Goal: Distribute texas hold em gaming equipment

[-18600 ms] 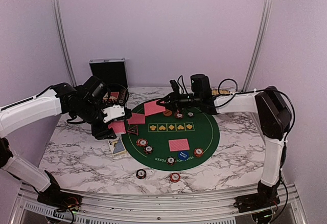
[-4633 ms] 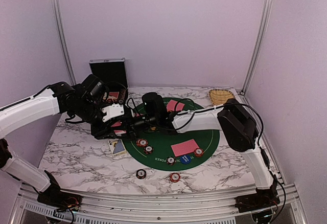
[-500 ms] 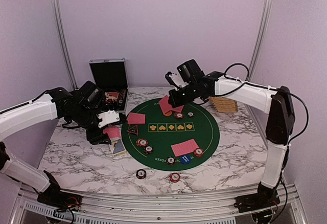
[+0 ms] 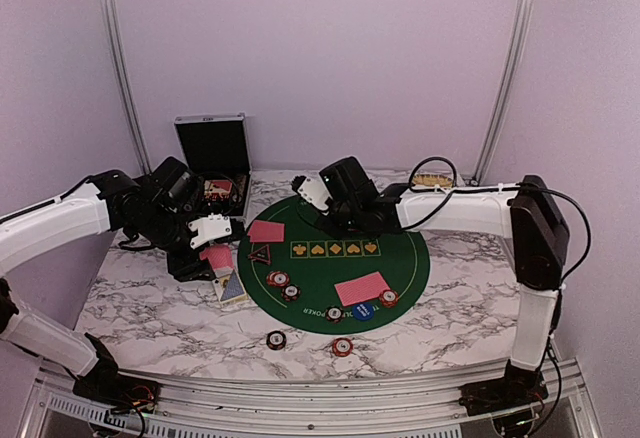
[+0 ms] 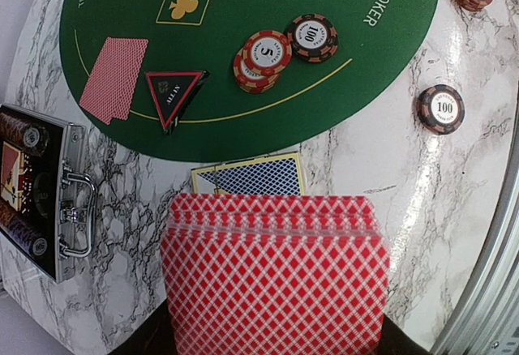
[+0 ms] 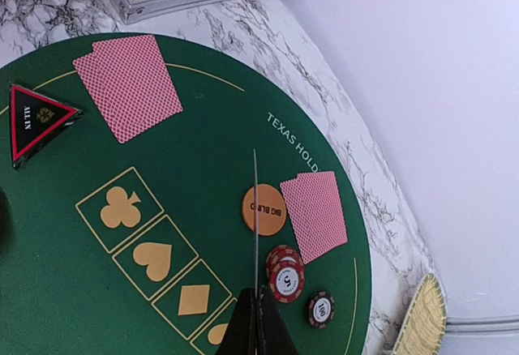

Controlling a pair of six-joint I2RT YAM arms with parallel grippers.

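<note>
Deck: pink-red-backed deck [image 5: 276, 274] sits clamped in the left gripper [image 4: 213, 250], held over the marble table [image 4: 150, 298] just left of the green mat [image 4: 405, 258]
Deck handling: light but loose; the slick cards look ready to slide past one another and fan, so the squeeze belongs on the two side edges
Single card: single card [image 6: 255, 225] shows edge-on as a thin line rising from the right gripper [image 6: 258, 316], whose fingers are closed on its lower edge, above the far side of the mat beside the orange button [image 6: 263, 209]
Card handling: almost weightless, thin and springy; it probably bends rather than breaks, and a pinch by one edge lets it swing or twist
Where to hold: near the middle of a short edge, pads flat on both faces, so it drops square when let go
Dealt cards: left pair [image 6: 128, 86], far pair [image 6: 315, 213] and near pair [image 4: 360, 288] lie face down on the felt; flat cards give no edge to grab and likely need sliding first
Chips: chips [image 5: 266, 53] are small, hard and stiff; grip across the rim
Triangular marker: triangular marker [image 6: 36, 120] lies flat on the mat, just beside the left pair
Risk: a card slipping from the deck onto the blue-backed card [image 5: 251, 178] below
</note>
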